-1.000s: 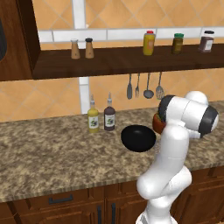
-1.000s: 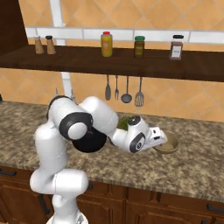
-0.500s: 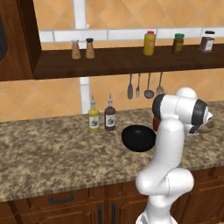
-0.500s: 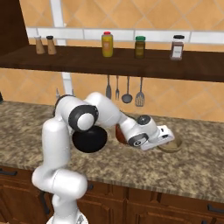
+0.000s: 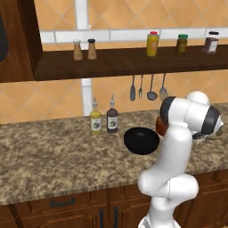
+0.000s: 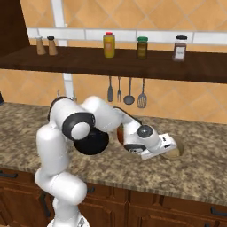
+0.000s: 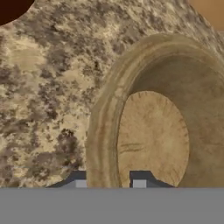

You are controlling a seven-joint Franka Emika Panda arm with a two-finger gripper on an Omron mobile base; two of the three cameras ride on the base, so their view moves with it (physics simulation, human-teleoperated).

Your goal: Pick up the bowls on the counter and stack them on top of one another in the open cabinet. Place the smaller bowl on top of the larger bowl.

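The smaller bowl (image 7: 153,135), tan and shallow, sits on the counter (image 7: 43,87) at the right end, and its near rim runs between my fingertips. My gripper (image 7: 109,183) is shut on that rim, one finger outside and one inside. From the right base, the gripper (image 6: 170,148) lies low over the smaller bowl (image 6: 175,153). The larger bowl (image 5: 141,140), glossy black, rests mid-counter; the arm partly hides it (image 6: 91,142) from the right. Above runs the open cabinet (image 5: 124,62), a dark doorless shelf (image 6: 88,62).
A reddish-brown plant pot (image 5: 159,127) stands between the two bowls, close behind my forearm. Two sauce bottles (image 5: 103,121) stand left of the black bowl. Utensils (image 5: 147,87) hang on the wall. Jars and shakers (image 5: 152,43) line the shelf's back.
The hand has reached further right and down onto the tan bowl, and the jaws have gone from wide open to closed over its rim. The black bowl has not moved, but the tan bowl has shifted a little to the right and toward the front.
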